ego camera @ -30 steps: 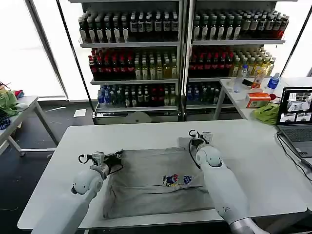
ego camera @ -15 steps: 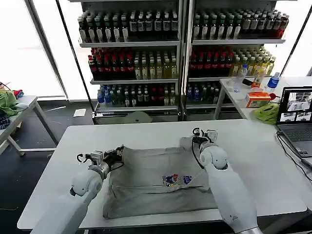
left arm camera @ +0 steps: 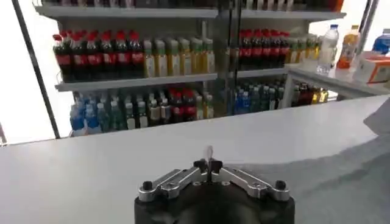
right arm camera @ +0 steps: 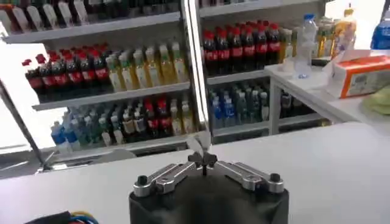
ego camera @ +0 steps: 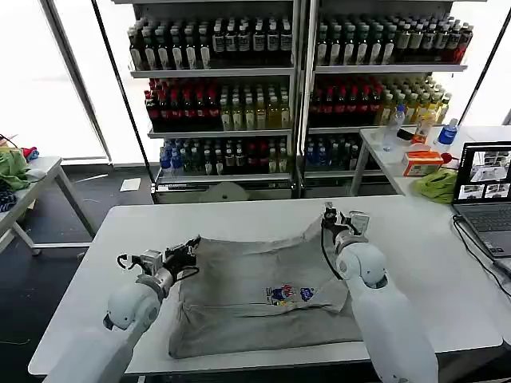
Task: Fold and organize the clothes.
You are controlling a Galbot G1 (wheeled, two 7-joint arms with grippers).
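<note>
Head view: grey T-shirt on worktop, L gripper and R gripper pinching its far corners. Wrist views: both jaws closed on cloth slivers.

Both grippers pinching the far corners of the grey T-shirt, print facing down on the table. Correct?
Not quite. The head view shows the multicoloured print facing up on the grey T-shirt. The rest holds: the left gripper and right gripper are each shut on a far corner.
</note>
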